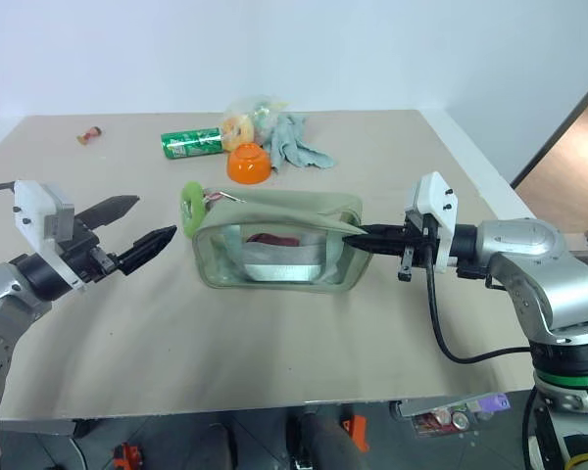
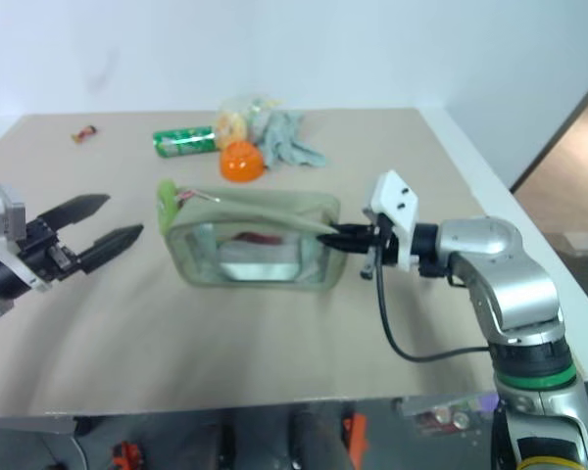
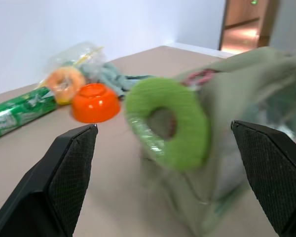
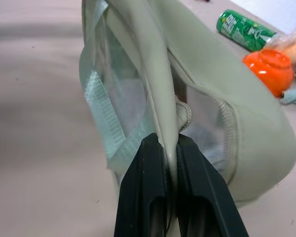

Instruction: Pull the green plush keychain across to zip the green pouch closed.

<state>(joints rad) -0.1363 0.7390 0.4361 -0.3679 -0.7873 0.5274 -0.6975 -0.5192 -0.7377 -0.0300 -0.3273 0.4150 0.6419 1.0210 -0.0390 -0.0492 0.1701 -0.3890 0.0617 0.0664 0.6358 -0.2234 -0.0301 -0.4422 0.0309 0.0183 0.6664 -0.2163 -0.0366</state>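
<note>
**Pouch Braced at One End, Pull Ring Waiting at the Other**

Pale walls back a wide beige table (image 1: 274,382), where the green pouch (image 1: 279,240) stands upright near the middle, its clear window facing the robot. Behind it lie a green soda can (image 1: 191,143), an orange bowl (image 1: 248,163), a grey-green rag (image 1: 296,142) and a clear bag of small items (image 1: 243,117), all well apart from the work and likely just clutter.

The right gripper (image 1: 365,238) is clamped shut on a strip of the pouch's pale fabric at its right end; the right wrist view shows the two black fingers (image 4: 143,187) pinching that strap or edge between them. This hold seems meant as an anchor, so that the bag does not slide or fold when the zipper is drawn.

The green plush keychain (image 3: 167,121) sits at the pouch's opposite, left end, standing up by the top corner on the zipper line. The left gripper (image 1: 145,227) hovers near it with its fingers spread wide, holding nothing, pointing toward the ring; in its own wrist view the ring lies between the two pads (image 3: 74,163) but farther on, untouched.

By this reading the zip is not yet drawn: the left gripper has to close on the fuzzy ring first.
</note>
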